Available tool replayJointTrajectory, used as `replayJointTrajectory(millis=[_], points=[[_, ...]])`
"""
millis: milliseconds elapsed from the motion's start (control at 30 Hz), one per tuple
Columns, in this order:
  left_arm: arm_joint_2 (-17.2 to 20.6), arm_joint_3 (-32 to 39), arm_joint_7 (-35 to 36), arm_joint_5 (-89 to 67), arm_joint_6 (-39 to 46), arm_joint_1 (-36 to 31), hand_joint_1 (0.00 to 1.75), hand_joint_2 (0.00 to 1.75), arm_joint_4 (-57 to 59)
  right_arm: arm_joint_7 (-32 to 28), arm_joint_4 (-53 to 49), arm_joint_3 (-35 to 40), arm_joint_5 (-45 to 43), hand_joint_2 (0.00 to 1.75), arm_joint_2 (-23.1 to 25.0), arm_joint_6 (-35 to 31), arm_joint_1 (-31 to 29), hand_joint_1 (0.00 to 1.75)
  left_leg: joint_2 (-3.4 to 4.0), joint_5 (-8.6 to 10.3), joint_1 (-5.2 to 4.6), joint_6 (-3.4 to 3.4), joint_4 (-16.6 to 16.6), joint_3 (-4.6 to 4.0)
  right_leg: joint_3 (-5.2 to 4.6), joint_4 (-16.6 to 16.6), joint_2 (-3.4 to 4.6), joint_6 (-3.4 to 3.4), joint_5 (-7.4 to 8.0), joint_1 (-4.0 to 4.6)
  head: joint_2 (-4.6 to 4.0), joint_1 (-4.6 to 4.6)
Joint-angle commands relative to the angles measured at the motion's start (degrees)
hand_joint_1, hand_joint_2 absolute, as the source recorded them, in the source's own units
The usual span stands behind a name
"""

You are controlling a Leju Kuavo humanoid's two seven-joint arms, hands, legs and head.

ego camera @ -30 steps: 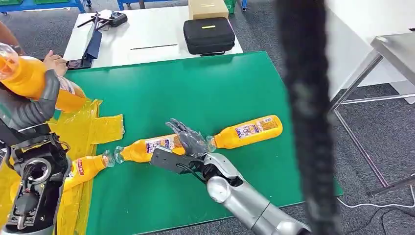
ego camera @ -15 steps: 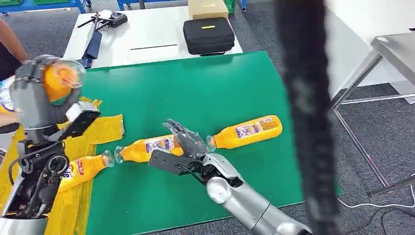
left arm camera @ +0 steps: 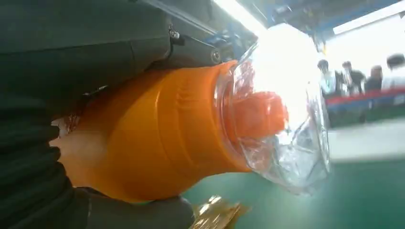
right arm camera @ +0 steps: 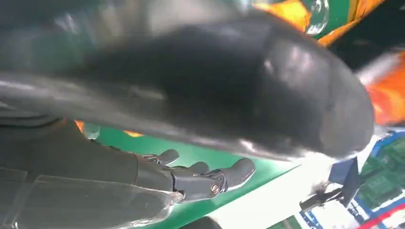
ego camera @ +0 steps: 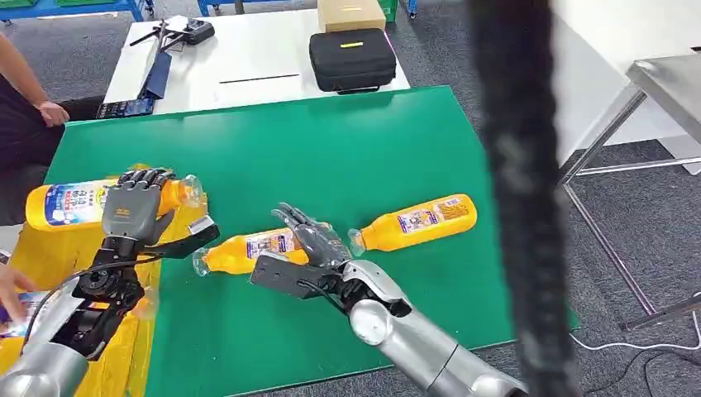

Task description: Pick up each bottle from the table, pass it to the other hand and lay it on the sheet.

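Presently catalogued on the green worktop (ego camera: 347,141): three orange bottles and a yellow sheet (ego camera: 37,256).

Item 1, held bottle (ego camera: 62,203): lying level at nine o'clock of the worktop, over the sheet, clear cap toward three o'clock. It is gripped by the left hand (ego camera: 132,211), whose fingers (ego camera: 145,176) are wrapped over the neck end; in the left wrist view the thumb and fingers are seen closed around the orange body behind the clear cap (left arm camera: 286,119).

Item 2, middle bottle (ego camera: 248,248): laid flat near the centre, cap toward nine o'clock. The right hand (ego camera: 310,236) is placed at its three o'clock end with fingers (ego camera: 289,217) spread and slightly curled above it; whether they touch it cannot be told, and nothing is held.

Item 3, far bottle (ego camera: 417,219): laid flat at three o'clock of the right hand, cap just beside that hand.

Item 4, background: a white table (ego camera: 248,58) at twelve o'clock bearing a black case (ego camera: 353,58); a person's hand (ego camera: 51,112) at ten o'clock.
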Motion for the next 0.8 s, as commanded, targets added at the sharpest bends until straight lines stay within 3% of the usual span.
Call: replayJointTrajectory(millis=[33,333,367,467,500,800], points=[[-1.42,-9.95,1.79,-3.52,-4.78,-7.66,1.75,1.75,19.64,-0.16,-0.29,4.54,-0.91,0.0,-1.47,0.58,-2.7,0.0,-0.01,-0.03,0.04,-0.1,0.03,0.08,0.09,0.01,-0.08,0.0,-0.04,0.03,0.0,-0.02],[-3.02,-11.13,0.49,-2.71,-12.81,-7.85,1.75,1.75,23.44,0.04,0.54,5.83,-2.66,0.0,-0.79,0.86,-3.2,0.0,0.03,-0.1,0.04,-0.18,0.03,0.27,0.27,0.03,-0.04,0.0,-0.09,0.04,0.0,-0.04],[-3.19,-10.85,1.63,-2.29,-14.05,-7.87,0.0,1.75,23.91,0.06,1.03,6.3,-2.75,0.0,-0.81,1.1,-3.8,0.0,0.04,-0.08,0.05,-0.18,0.01,0.28,0.29,0.0,-0.03,0.0,-0.06,0.05,0.0,0.0],[-3.35,-10.07,0.76,-1.06,-15.35,-7.88,0.0,1.75,24.36,0.06,1.81,6.39,-2.96,0.0,-0.94,1.31,-4.19,0.0,0.0,-0.02,-0.01,-0.11,-0.03,0.24,0.23,0.01,-0.02,0.0,-0.02,-0.01,0.0,-0.02],[-3.58,-9.38,0.54,-0.13,-16.35,-8.0,0.0,0.0,24.44,0.06,2.25,6.48,-2.98,0.0,-0.88,1.41,-4.33,0.0,0.03,-0.04,0.03,-0.18,-0.02,0.33,0.34,0.0,-0.03,-0.01,-0.02,0.03,0.0,0.0],[-5.35,-2.01,-3.59,9.95,-18.81,-6.88,0.0,0.0,22.94,2.55,2.03,5.18,1.36,0.0,-2.73,0.77,-4.67,0.0,-0.01,0.14,0.03,-0.26,-0.05,0.49,0.48,0.01,-0.07,-0.03,0.03,0.02,0.0,-0.02]])
